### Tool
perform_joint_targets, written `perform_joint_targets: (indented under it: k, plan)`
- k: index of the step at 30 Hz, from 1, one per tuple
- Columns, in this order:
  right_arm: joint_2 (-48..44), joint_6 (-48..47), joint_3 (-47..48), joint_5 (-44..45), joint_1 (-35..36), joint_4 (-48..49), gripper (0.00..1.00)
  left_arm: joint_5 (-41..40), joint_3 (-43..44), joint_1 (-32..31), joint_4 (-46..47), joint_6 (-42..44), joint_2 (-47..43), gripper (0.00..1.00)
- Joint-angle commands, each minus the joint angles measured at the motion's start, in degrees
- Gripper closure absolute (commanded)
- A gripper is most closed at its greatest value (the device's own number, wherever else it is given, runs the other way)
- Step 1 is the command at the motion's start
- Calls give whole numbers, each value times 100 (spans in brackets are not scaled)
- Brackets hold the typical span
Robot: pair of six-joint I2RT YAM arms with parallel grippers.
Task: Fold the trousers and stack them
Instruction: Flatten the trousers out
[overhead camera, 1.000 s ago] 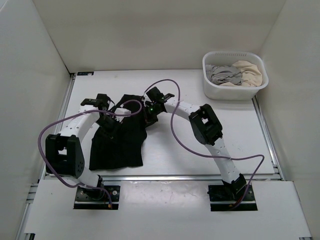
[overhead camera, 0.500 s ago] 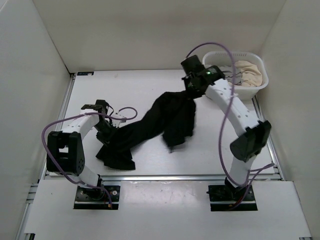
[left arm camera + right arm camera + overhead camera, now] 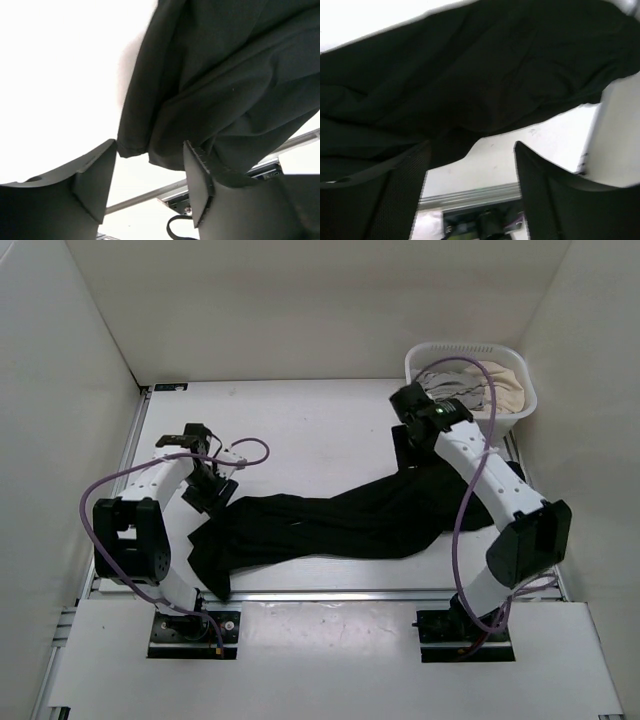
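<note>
The black trousers (image 3: pixel 340 525) lie stretched in a long band across the table, from the front left corner to the right side. My left gripper (image 3: pixel 208 490) hovers just over their left end, open, with nothing between its fingers. In the left wrist view the trousers (image 3: pixel 225 75) hang just beyond the open left gripper (image 3: pixel 149 145), their hem at the fingertips. My right gripper (image 3: pixel 408 452) is open above the right end. The right wrist view shows the trousers (image 3: pixel 470 75) spread past the open right gripper (image 3: pixel 472 146), bare table between the fingers.
A white basket (image 3: pixel 466 346) with grey and beige clothes stands at the back right, close behind the right arm. A metal rail (image 3: pixel 330 593) runs along the table's front edge. White walls enclose the left, back and right sides.
The trousers went from a bunch at the left to a long band across the table. Both grippers, shut on the cloth before, have opened and let it go. The right arm swung out and up.
</note>
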Motion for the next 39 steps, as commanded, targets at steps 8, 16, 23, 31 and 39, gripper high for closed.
perform_joint_targets:
  k: [8,16,23,31,39]
  plan:
    - [-2518,1915,-3254,-625,-3051,1391,17,-466,-724,13,401,94,97,20]
    - [-1291,2091,-3810,-740,-4563,2587,14,-327,-1357,-365,858,604,335,0]
    - [-655,2161,-4169,-644,-4732,2781,20,238,-1305,-365,990,429,897,86]
    - [-1058,2223,-4416,-942,-5250,3510,21,-966,-418,-146,1236,112,696,86]
    - [-814,2337,-4486,-1671,-5321,4152,28,-1318,865,136,1236,165,1029,60]
